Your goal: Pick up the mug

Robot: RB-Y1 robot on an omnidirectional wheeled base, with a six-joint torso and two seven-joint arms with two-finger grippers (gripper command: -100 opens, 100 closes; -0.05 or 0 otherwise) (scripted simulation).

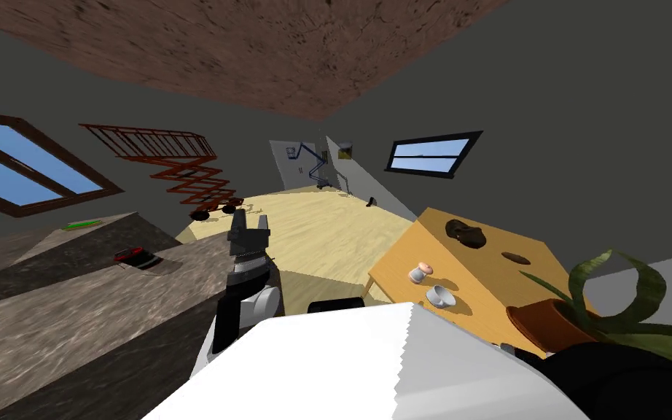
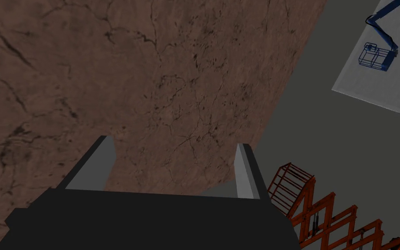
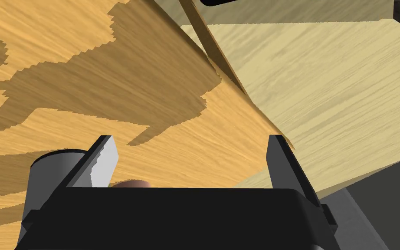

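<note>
The mug [image 1: 440, 296], pale grey-white, lies tilted near the front edge of the orange wooden table [image 1: 487, 281] on my right. My right gripper [image 3: 191, 139] hovers open above that table's top [image 3: 64, 56], close to its edge, with nothing between its fingers. A grey cylinder [image 3: 51, 171] shows just outside one finger; I cannot tell whether it is the mug. My left gripper [image 1: 249, 222] is raised in front of my chest, and its fingers [image 2: 103, 162] stand open and empty.
A small pink item [image 1: 420, 273], two dark brown lumps [image 1: 466, 233] and a potted plant [image 1: 553, 324] share the table. A dark stone counter [image 1: 72, 292] with a red and black item [image 1: 136, 257] runs along my left. Pale wooden floor [image 1: 320, 233] lies between them.
</note>
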